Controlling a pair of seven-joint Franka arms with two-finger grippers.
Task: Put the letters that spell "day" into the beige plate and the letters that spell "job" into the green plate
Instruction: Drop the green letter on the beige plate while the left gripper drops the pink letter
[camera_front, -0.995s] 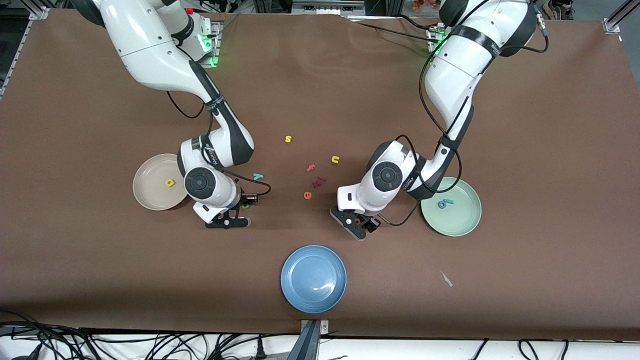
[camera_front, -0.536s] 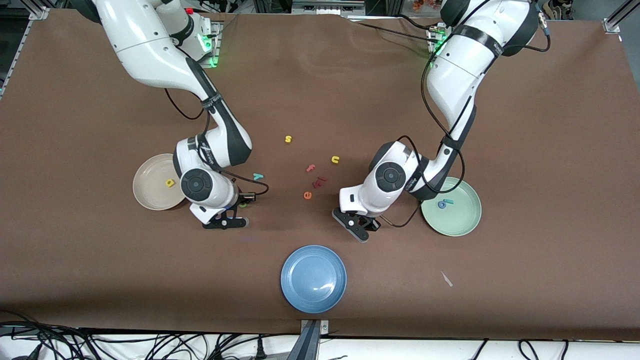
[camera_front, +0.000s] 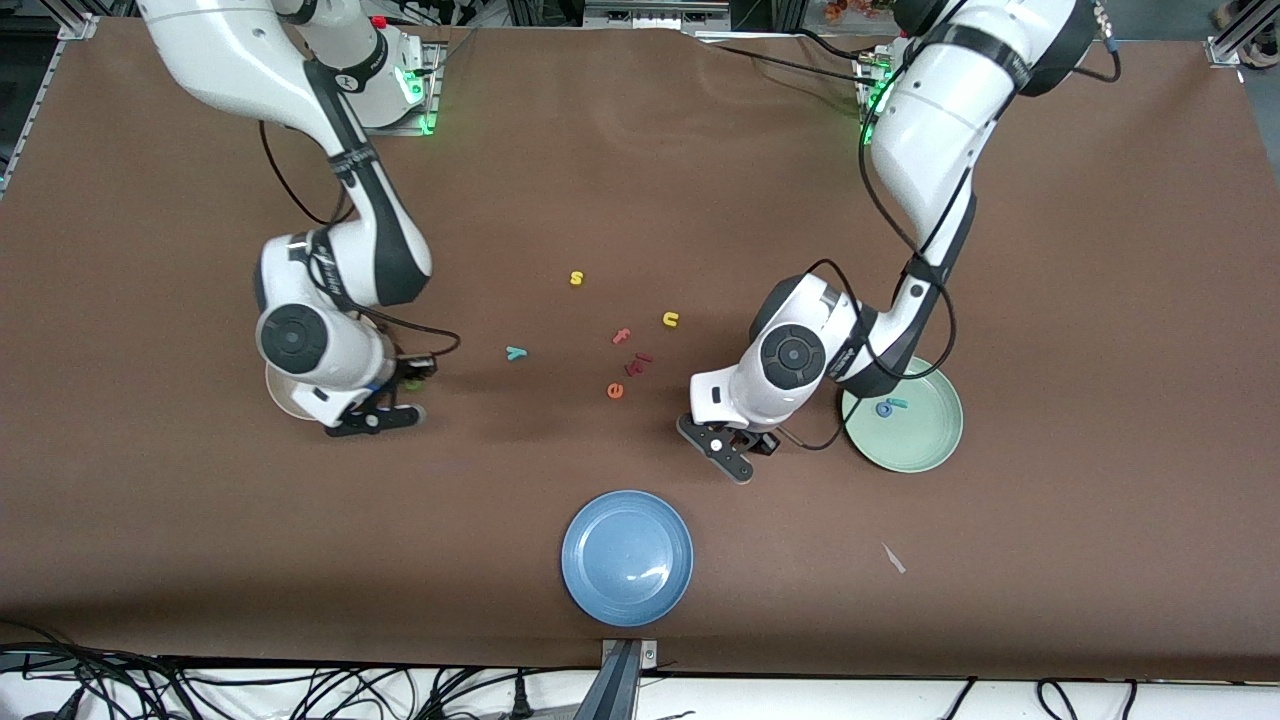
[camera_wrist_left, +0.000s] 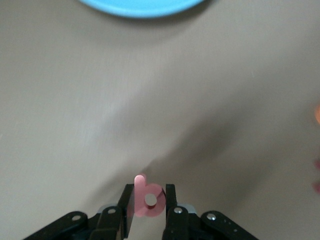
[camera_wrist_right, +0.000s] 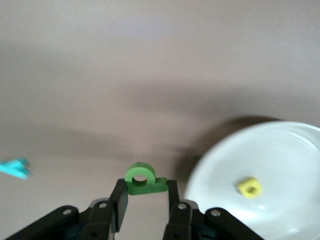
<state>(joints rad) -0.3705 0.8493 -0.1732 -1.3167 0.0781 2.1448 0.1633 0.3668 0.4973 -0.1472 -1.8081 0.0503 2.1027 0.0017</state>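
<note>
Brown table (camera_front: 1050, 300) (cloth-like, faintly creased) under scattered letters.

Brown table (camera_front: 1100, 250), blue plate (camera_front: 627, 557) low centre, beige plate (camera_front: 283, 392) mid-left, green plate (camera_front: 915, 440) mid-right, loose letters (camera_front: 625, 345) at centre.

My right gripper (camera_wrist_right: 145, 200) holds the d (camera_wrist_right: 142, 179) over the table (camera_front: 150, 520), just beside the beige plate (camera_wrist_right: 280, 150); the a (camera_wrist_right: 249, 187) lies in it. My left gripper (camera_wrist_left: 150, 205) holds the b (camera_wrist_left: 146, 197) near the green plate (camera_front: 930, 450), which contains the o (camera_front: 884, 408) and j (camera_front: 898, 403).
</note>
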